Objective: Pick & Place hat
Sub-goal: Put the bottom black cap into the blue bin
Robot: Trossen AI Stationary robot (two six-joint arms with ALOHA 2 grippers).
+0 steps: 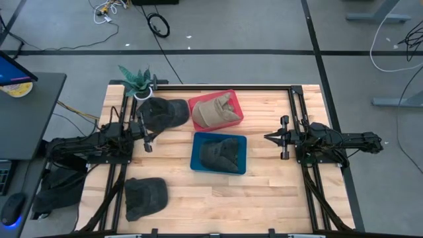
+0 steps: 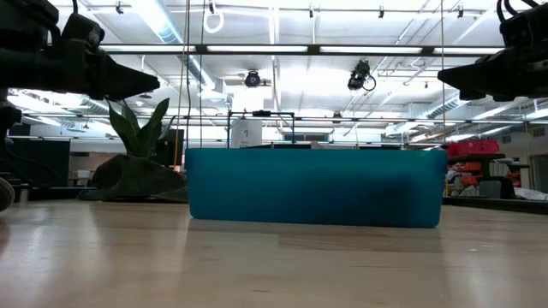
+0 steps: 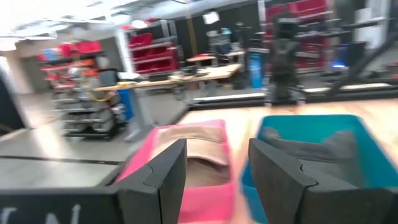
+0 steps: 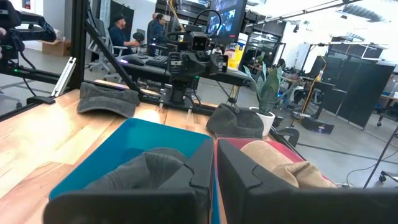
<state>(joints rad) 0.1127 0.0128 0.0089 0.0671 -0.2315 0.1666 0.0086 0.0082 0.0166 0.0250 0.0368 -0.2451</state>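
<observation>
Blue bin (image 2: 315,186) holding dark hat (image 1: 220,154), left tool (image 1: 147,135) open — empty, right tool (image 1: 272,137) nearly closed

A workshop-like robotics lab: red storage bins (image 3: 149,46) on shelving, workbenches (image 3: 186,73), ceiling strip lights (image 2: 163,21), seated people (image 4: 118,31) at monitors.

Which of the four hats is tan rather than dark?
The tan hat in the red bin; the other three are dark grey.

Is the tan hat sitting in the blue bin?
No, the tan hat lies in the red bin, while the blue bin holds a dark grey hat.
</observation>
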